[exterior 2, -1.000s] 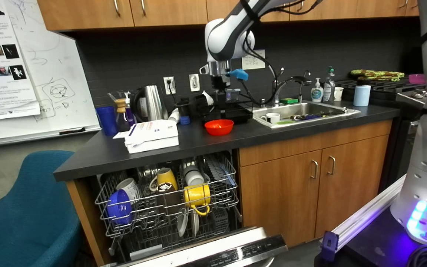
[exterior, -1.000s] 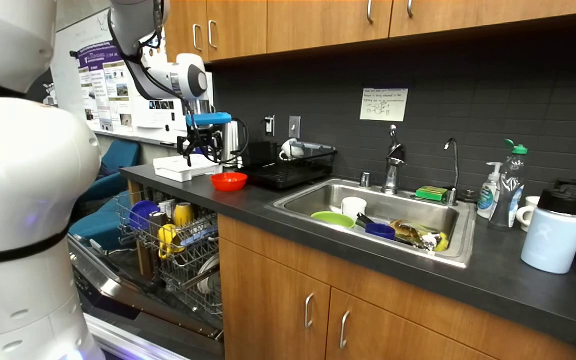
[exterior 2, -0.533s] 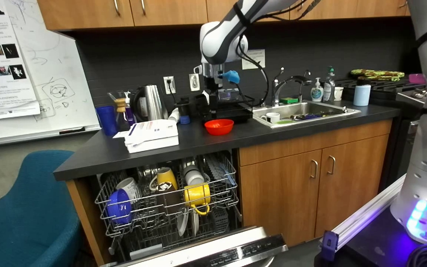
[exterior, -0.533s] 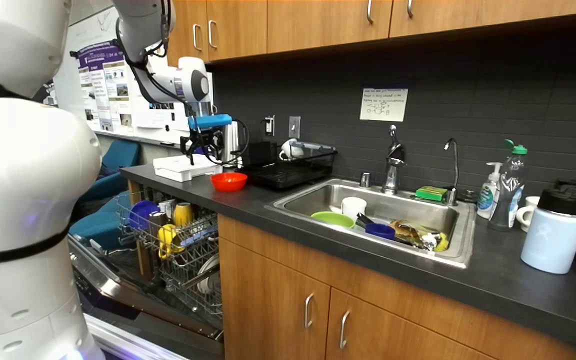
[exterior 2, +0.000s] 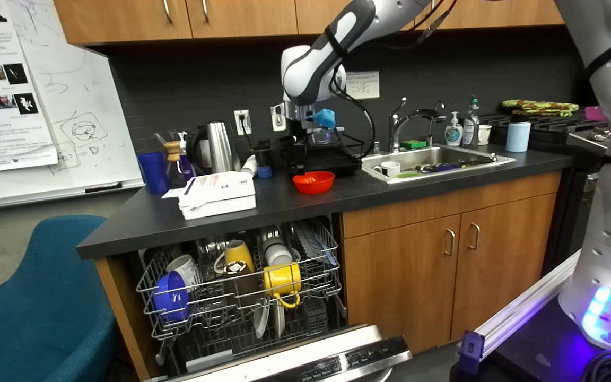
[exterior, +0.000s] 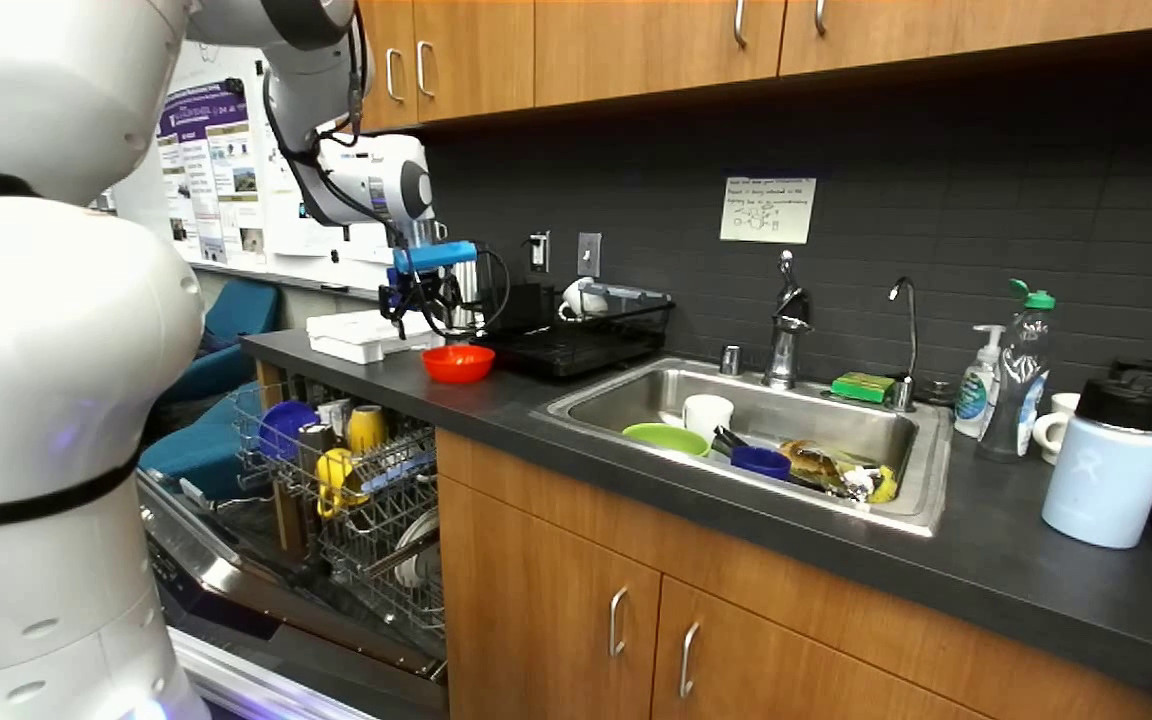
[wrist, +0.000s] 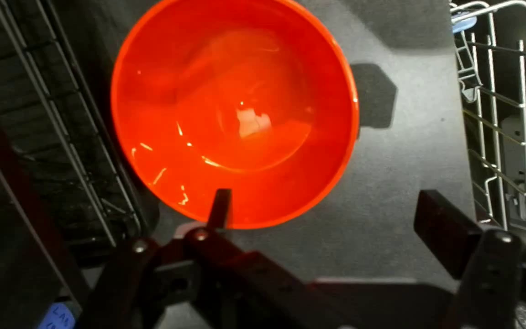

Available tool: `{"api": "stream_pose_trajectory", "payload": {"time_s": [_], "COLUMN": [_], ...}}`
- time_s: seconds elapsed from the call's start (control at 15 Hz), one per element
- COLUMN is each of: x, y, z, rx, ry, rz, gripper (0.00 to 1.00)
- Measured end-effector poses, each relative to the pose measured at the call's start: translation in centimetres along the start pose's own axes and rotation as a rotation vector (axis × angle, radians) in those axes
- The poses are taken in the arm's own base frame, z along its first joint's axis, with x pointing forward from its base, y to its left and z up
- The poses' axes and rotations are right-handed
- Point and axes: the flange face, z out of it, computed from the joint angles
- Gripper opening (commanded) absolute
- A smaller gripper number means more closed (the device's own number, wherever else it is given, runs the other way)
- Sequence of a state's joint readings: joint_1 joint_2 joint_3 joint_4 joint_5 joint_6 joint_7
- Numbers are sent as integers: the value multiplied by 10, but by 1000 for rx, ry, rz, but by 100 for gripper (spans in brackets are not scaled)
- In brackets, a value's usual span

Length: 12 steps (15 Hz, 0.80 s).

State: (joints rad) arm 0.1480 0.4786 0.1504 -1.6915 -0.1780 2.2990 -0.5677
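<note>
I am holding my pincer [wrist: 326,208] spread wide, nothing between its fingers [wrist: 220,208], and I am hovering just above a shiny round red-orange bowl [wrist: 240,77]. The bowl is standing on the smooth dark-grey countertop [wrist: 404,155]; one finger is showing across its rim, the other over the countertop beyond. I am judging this to be the lining-up step, with no contact showing. A pinch on the rim would be calling for keeping one finger inside and one outside while lowering, and the slick wall could be slipping. Just beside the bowl, a black wire drying rack [exterior: 586,345] is leaving little room. Below the countertop's edge, a silvery wire dishwasher rack [wrist: 524,123] is sticking out. Farthest away, a stainless-steel rectangular sink [exterior: 928,460] is holding a white cylindrical mug [exterior: 707,413].
</note>
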Motion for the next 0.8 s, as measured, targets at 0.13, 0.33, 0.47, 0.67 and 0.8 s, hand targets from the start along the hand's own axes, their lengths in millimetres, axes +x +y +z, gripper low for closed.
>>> {"api": "stream_pose_trajectory", "payload": {"time_s": [0.13, 0.33, 0.47, 0.67, 0.8], "x": [-6, -18, -25, -29, -28], "y": [12, 30, 39, 43, 43], "z": [9, 21, 24, 25, 24], "rx": [-9, -13, -14, -11, -9], "ry": [-15, -32, -38, -45, -49], "rz": [19, 48, 66, 85, 93], "gripper": [100, 100, 100, 100, 100]}}
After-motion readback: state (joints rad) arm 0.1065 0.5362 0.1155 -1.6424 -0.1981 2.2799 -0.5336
